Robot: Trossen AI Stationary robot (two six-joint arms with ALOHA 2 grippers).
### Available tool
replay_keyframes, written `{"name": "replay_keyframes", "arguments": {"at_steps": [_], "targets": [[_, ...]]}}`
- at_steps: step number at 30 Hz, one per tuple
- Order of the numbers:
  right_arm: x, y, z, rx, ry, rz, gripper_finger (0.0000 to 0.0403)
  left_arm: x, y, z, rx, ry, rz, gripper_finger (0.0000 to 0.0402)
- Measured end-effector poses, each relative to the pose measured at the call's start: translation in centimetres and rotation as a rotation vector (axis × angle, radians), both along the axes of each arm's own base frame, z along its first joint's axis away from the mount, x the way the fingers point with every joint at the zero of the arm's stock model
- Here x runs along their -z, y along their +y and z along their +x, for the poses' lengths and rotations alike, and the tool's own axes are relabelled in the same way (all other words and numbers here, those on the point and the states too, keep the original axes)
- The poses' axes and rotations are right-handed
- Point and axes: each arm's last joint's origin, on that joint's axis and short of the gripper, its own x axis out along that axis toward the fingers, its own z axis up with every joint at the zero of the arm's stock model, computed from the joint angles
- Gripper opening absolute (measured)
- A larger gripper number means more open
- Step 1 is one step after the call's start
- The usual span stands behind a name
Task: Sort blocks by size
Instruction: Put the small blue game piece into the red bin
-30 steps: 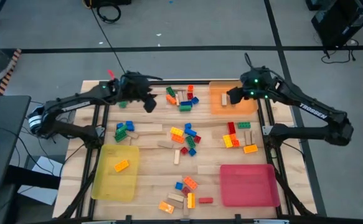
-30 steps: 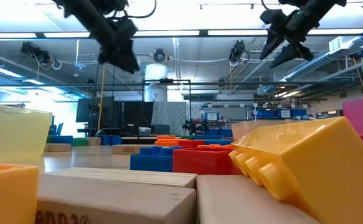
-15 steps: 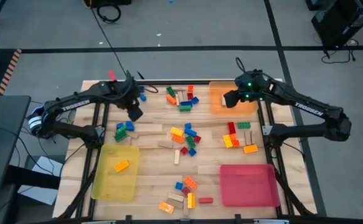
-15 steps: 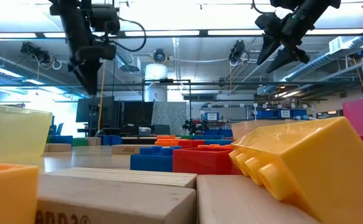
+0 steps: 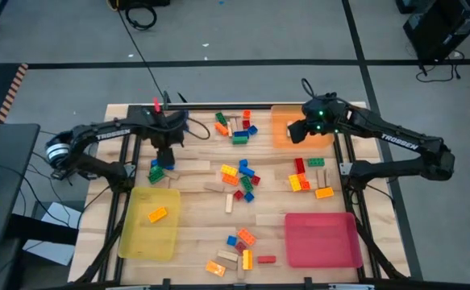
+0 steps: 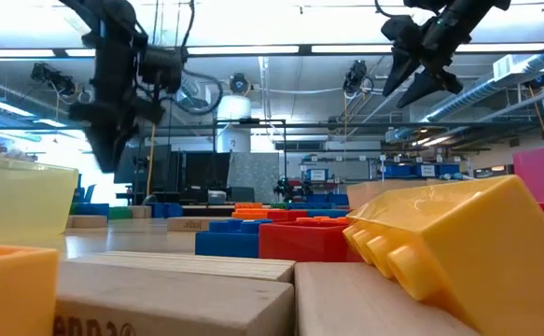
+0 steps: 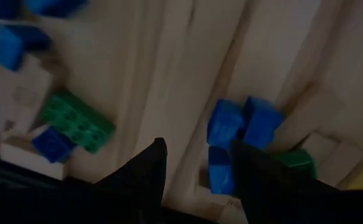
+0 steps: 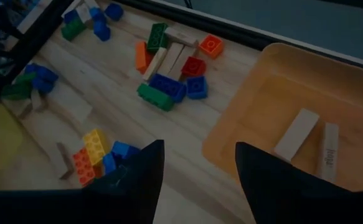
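Many small plastic and wooden blocks lie in groups on the wooden table [image 5: 194, 234]. My left gripper [image 5: 164, 153] is open and empty, pointing down just above a group of blue bricks [image 7: 243, 124] and green bricks [image 5: 160, 167]. A green brick [image 7: 78, 121] lies to one side of it. My right gripper [image 5: 293, 131] is open and empty, above the left edge of the orange tray [image 5: 307, 137]. That tray holds two tan wooden pieces [image 8: 296, 134]. In the low view both grippers hang high, the left [image 6: 99, 159] and the right [image 6: 407, 79].
A yellow tray [image 5: 150, 229] with one orange brick stands near left, and a red tray [image 5: 322, 239] near right. More groups of blocks lie at the far middle [image 5: 235, 127], the centre [image 5: 241, 179], the right [image 5: 309, 176] and the near edge [image 5: 239, 251].
My left gripper has swung from the far middle toward the table's left and near edge, turned to point down, and come low over the blue and green bricks. My right gripper has shifted a little toward the left over the orange tray's edge. No block has moved.
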Motion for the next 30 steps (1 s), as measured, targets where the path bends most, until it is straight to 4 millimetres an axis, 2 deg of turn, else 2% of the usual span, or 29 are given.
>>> {"name": "replay_keyframes", "arguments": {"at_steps": [10, 24, 30], "targets": [[0.0, 0.7, 0.4, -0.019, -0.007, 0.015, 0.0209, 3.9, -0.5, -0.9, 0.083, 0.023, 0.004, 0.0181], [0.0, 0.9, 0.4, -0.004, -0.018, 0.031, 0.021, 5.8, -0.9, -1.2, 0.194, -0.013, -0.037, 0.0166], [0.0, 1.0, 0.5, 0.011, -0.016, 0.024, 0.0207, 5.7, -0.7, -1.0, 0.193, -0.015, 0.003, 0.0165]]}}
